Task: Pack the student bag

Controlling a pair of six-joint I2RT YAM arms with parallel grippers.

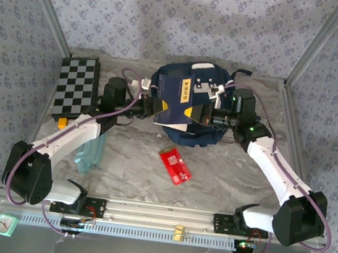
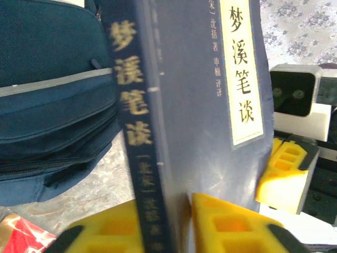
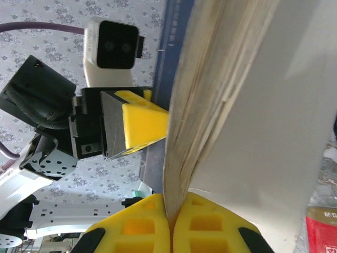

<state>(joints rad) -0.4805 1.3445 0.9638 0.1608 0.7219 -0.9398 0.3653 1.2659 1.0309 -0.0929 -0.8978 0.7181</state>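
The left gripper [image 2: 166,224] clamps the spine and the right gripper [image 3: 169,224] the page edge of a navy blue, Chinese-titled book [image 1: 177,99], held over the large navy fabric backpack [image 2: 52,116] at the table's far middle; next, I reckon, both must lower it inside.

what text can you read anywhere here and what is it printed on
"梦溪笔谈": gold characters running down the book spine
"梦溪笔谈": on the pale cover label
"沈括 著": small, beside that title; the line under it reads "申楠 评译"
Lower spine text: too blurred to read
"M-G": on the red packet, cut off at the frame edge; its other print is too small to read
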